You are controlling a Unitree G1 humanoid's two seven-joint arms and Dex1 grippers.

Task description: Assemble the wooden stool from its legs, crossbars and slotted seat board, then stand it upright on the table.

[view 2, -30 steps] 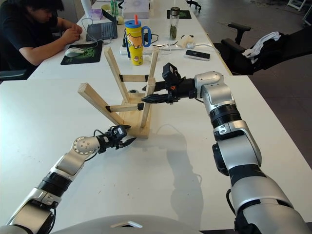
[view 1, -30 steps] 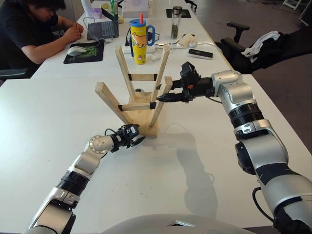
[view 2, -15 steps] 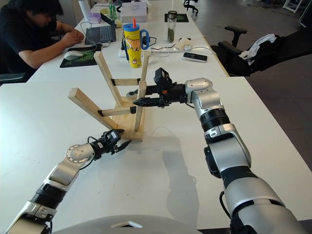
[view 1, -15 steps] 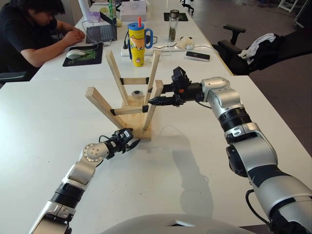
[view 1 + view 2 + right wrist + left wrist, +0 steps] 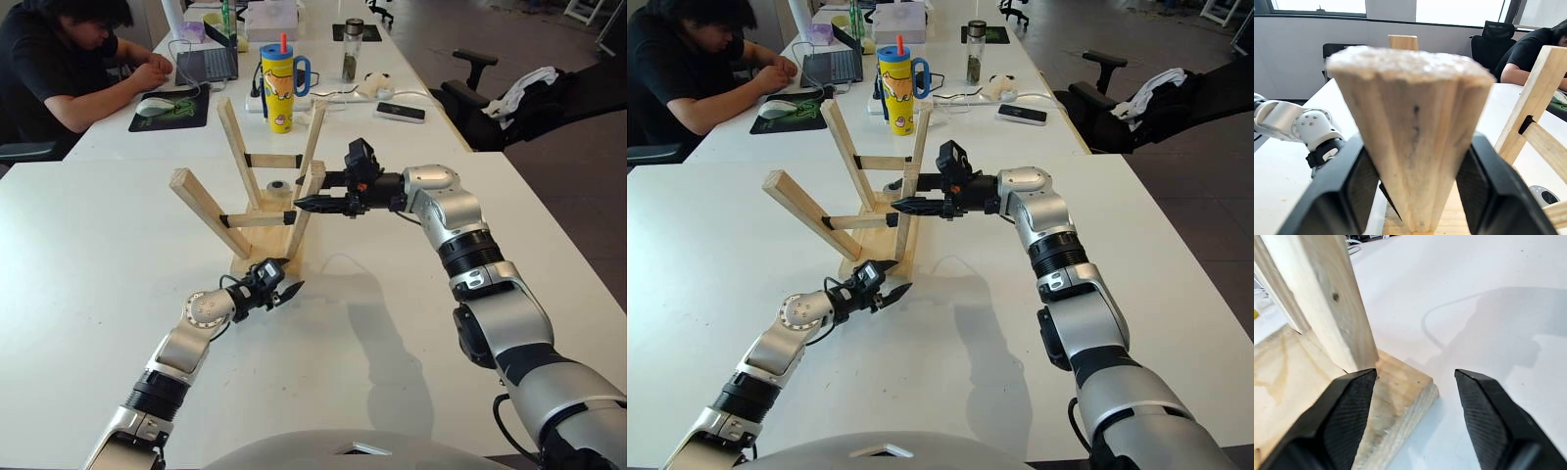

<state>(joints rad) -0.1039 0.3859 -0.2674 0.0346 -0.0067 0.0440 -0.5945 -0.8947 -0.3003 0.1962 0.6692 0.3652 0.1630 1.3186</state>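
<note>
Left eye view showed the wooden stool [image 5: 263, 211] upside down on the white table [image 5: 411, 323], its slotted seat board [image 5: 257, 264] at the bottom against the tabletop and its four legs splayed upward. Two crossbars [image 5: 272, 160] bridged the legs, one between the far pair and one lower between the near pair, each joined at dark brackets.

The right gripper [image 5: 306, 203] reached in from the robot's right near the top of the upturned stool, its fingers clenched on the nearest right-hand leg [image 5: 306, 211]. From the right wrist view that leg filled the space between both finger pads, gripped tight on either side.

The left gripper [image 5: 285, 292] sat low over the table, just beside the near corner of the seat board. Its jaws were spread apart and grasped nothing. In the left wrist view one fingertip [image 5: 1352, 396] lay over the board's corner by the foot of a leg, the other over bare table.

Beyond the stool, on the neighbouring table, stood a yellow tumbler [image 5: 279, 88] with a blue handle, a laptop [image 5: 206, 61] and a phone [image 5: 399, 111].
</note>
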